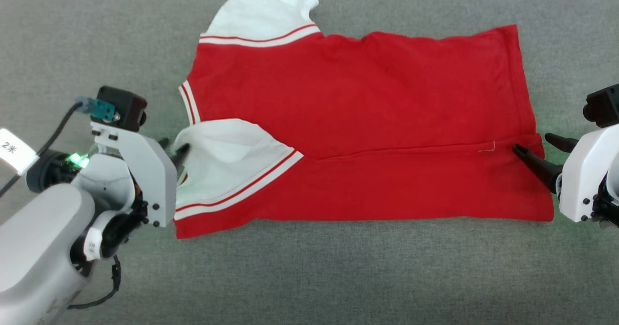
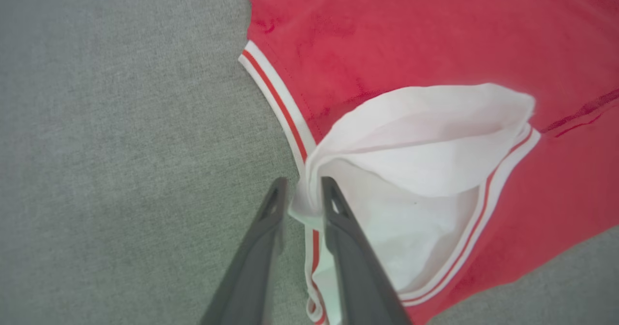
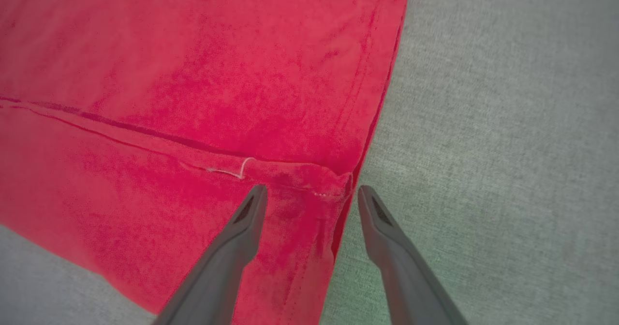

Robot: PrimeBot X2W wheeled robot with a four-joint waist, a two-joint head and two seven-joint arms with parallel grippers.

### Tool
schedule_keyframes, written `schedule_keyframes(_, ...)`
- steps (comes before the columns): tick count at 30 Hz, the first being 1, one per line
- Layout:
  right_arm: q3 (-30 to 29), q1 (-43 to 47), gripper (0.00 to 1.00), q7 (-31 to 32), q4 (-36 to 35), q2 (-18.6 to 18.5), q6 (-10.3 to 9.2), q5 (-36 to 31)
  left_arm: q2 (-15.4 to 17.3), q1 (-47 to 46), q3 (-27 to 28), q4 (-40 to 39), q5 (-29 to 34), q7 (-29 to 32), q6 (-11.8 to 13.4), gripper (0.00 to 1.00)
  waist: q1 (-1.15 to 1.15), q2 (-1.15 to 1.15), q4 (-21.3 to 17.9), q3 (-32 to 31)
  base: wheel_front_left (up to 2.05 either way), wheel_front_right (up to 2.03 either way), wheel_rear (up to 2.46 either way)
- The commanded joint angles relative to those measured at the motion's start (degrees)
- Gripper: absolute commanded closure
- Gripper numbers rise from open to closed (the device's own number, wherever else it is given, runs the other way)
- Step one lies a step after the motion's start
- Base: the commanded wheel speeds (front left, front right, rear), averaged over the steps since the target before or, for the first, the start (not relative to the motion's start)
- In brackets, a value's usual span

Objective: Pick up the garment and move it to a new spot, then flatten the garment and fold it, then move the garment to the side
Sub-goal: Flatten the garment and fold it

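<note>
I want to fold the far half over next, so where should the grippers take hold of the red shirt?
Grip the garment at its far white sleeve and far hem corner, coming from each short end; both lie flat at the unfolded edge.

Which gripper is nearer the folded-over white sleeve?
Left. The left gripper has its fingertips at the white sleeve, fabric between them; the right gripper straddles the garment's opposite hem edge.

We seem to be at a table, judging by the flat grey woven cloth [image 1: 309, 276] under the garment [image 1: 367, 122].
</note>
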Motion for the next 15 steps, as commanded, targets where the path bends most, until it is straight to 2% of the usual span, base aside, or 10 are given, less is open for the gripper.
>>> schedule_keyframes(1, 0.3, -0.4, 0.00, -0.8, -0.3, -0.2, -0.06, 0.0, 0.3, 0.5, 0.2, -0.3, 0.3, -0.4, 0.3, 0.00, 0.00, 0.00, 0.3, -1.4, 0.00, 0.00, 0.00)
schedule_keyframes(9, 0.2, 1.9, 0.00, -6.8, -1.7, -0.6, -0.06, -1.5, 1.3, 3.7, 0.4, -2.9, 0.1, -2.4, 1.8, 0.00, 0.00, 0.00, 0.8, -6.5, 0.00, 0.00, 0.00)
schedule_keyframes(15, -2.6, 5.6, 0.00, -12.7, -4.6, 0.0, -0.06, -2.7, 2.3, 8.1, 0.3, -6.4, -1.2, -3.2, 4.1, 0.00, 0.00, 0.00, 0.7, -9.9, 0.00, 0.00, 0.00)
